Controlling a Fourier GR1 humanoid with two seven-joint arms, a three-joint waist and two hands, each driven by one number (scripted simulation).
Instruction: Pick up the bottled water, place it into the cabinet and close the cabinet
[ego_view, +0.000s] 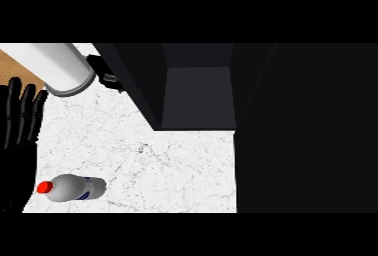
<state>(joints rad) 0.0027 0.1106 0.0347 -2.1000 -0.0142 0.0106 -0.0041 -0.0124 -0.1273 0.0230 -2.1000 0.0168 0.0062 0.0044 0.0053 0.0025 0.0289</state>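
I am looking steeply down at the cabinet (196, 85), which is taking up the upper middle and right of the view as a large dark body. Its interior is showing as a grey recess with dark walls on either side, so it is standing open toward me, and everything to the right of it is lying in deep shadow where I cannot make anything out.

Below and to the left of it the white marbled bench (148, 160) is spreading out, with a strip of brown surface showing at the far upper left corner.

A cylindrical shape (63, 67) is showing in the upper left corner (it is reading as a pale cylinder with a darker rim), and the black piece beside it is sitting against the left edge of the cabinet. I cannot tell what either of them is, or whether any hand or fingers are there.

Along the left edge the left hand (18, 112) is showing as black fingers pointing up, straight and spread, holding nothing; it is resting at the border of the bench.

The bottled water (74, 188) is standing upright on the bench near the lower left, red cap showing at the left, a blue mark on its label. It is standing well apart from the cabinet and below the left hand, touching neither.
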